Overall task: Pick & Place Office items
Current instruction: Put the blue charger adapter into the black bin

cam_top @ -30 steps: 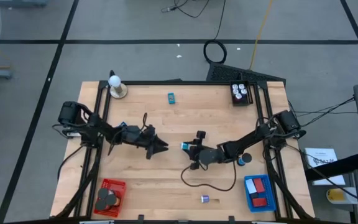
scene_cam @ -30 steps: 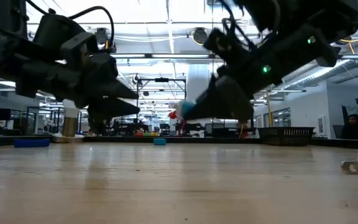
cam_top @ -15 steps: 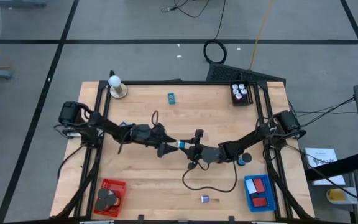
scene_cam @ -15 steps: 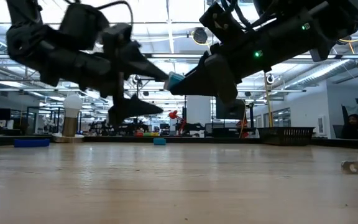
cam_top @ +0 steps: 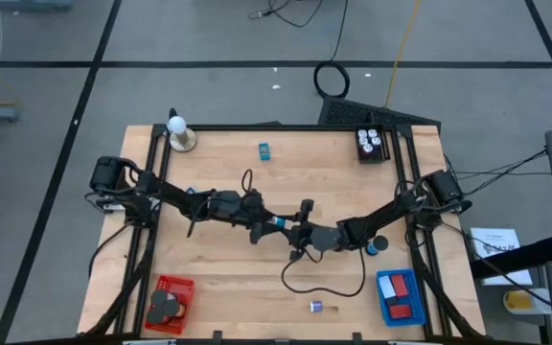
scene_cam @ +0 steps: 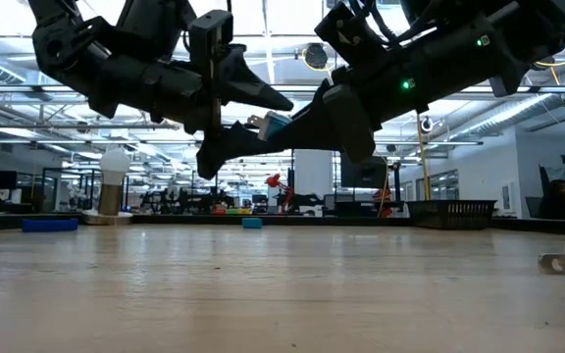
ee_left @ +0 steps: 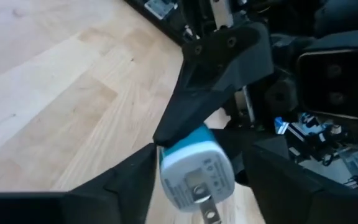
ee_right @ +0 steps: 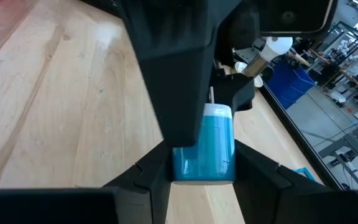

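A blue and white block (cam_top: 278, 223), a small plug with a metal prong, hangs in the air over the table's middle between both grippers. My right gripper (cam_top: 286, 228) comes from the right and is shut on it. My left gripper (cam_top: 263, 226) comes from the left, open, with one finger on each side of the block's white end (ee_left: 194, 180). In the low view the block (scene_cam: 275, 124) sits well above the tabletop. A teal bit (cam_top: 264, 149) lies near the far edge and a purple bit (cam_top: 316, 306) near the front edge. My right gripper pinches the block's blue end (ee_right: 204, 146) between its two fingers (ee_right: 151, 174), reaching in roughly level from the table's right. The block is lifted clear of the table, its white end toward my left gripper. My left gripper: whether its fingers (ee_left: 132, 177) touch the block, I cannot tell.
A red basket (cam_top: 169, 299) with black discs stands at the front left, a blue basket (cam_top: 398, 295) with red and blue blocks at the front right. A black box (cam_top: 371, 142) and a white ball on a tan base (cam_top: 178, 134) stand at the far edge. A black cable (cam_top: 326, 284) loops below my right arm.
My right gripper has lifted the block higher above the table and then held still. My left gripper has moved toward the table's right and up, to the block, until its open fingers stand around the block's white end.
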`<act>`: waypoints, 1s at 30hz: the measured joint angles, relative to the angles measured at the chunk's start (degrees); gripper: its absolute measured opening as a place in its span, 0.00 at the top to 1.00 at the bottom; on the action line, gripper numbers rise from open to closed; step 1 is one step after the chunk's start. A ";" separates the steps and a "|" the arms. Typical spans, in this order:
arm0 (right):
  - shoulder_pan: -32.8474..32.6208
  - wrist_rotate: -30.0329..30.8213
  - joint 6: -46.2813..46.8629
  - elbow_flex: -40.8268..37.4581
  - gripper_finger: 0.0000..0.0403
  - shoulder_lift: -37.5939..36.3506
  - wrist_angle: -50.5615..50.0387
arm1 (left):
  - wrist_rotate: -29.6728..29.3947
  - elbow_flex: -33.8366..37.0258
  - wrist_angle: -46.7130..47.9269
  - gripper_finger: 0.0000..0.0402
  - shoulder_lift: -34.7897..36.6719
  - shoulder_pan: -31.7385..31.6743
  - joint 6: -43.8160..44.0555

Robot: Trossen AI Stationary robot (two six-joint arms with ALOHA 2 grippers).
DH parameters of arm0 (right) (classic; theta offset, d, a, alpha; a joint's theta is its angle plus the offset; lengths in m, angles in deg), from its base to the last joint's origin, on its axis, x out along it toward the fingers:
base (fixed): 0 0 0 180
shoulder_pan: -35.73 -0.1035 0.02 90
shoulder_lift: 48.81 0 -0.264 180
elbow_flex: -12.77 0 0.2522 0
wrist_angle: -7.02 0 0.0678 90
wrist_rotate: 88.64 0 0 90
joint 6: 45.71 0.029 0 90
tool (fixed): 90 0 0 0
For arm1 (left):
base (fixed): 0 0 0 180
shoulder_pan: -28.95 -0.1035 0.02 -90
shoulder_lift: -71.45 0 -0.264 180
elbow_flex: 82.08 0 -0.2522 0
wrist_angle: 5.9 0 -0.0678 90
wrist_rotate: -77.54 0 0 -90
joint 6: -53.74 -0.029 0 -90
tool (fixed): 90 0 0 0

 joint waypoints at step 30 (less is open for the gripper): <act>-3.91 15.50 8.56 0.04 0.27 -0.07 -1.15 | 3.12 -0.02 21.52 0.65 10.53 -7.44 -15.49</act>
